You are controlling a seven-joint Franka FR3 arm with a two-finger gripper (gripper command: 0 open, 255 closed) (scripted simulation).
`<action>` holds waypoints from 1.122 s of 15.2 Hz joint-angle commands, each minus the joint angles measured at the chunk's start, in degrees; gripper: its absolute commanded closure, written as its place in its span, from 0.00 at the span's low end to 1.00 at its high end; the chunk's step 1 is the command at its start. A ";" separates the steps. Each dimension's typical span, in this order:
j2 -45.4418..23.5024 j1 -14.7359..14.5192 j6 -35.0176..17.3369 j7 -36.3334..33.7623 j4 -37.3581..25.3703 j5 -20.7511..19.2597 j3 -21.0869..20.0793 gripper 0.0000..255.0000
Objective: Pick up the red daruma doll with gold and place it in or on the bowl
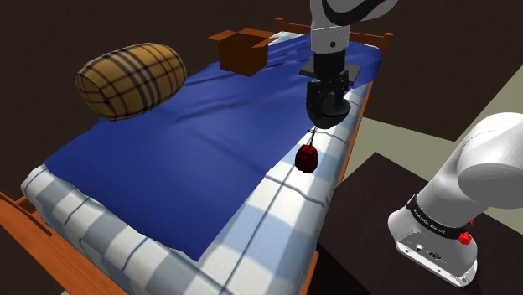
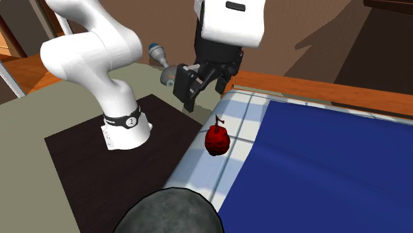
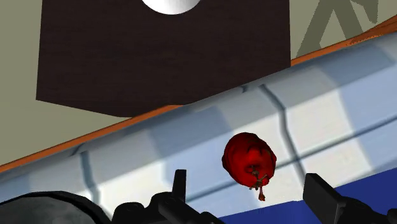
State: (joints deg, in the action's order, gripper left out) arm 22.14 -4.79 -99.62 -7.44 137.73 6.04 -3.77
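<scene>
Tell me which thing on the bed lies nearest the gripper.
The dark-red round doll on the checked bed edge, under the open black gripper; the plaid bolster pillow and open brown box lie farther off on the blue blanket.

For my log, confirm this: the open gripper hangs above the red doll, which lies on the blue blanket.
One thing is wrong: the doll lies on the checked sheet beside the blanket, not on it, as the second exterior view shows. The open gripper does hang above it.
</scene>
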 commanded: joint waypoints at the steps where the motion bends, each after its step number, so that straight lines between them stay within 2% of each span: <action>1: -4.13 -0.59 -2.86 -1.29 -0.96 1.08 -0.93 0.00; 3: -7.19 -1.03 -4.68 -2.24 -1.95 1.82 -1.61 0.00; 10: -7.82 -1.37 -10.22 -2.08 2.94 2.35 -2.06 0.00; 17: -7.91 -1.40 -10.69 -2.06 3.32 2.40 -2.10 0.00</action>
State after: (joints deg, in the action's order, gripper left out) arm 14.23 -6.20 -110.30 -9.50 141.04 8.43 -5.87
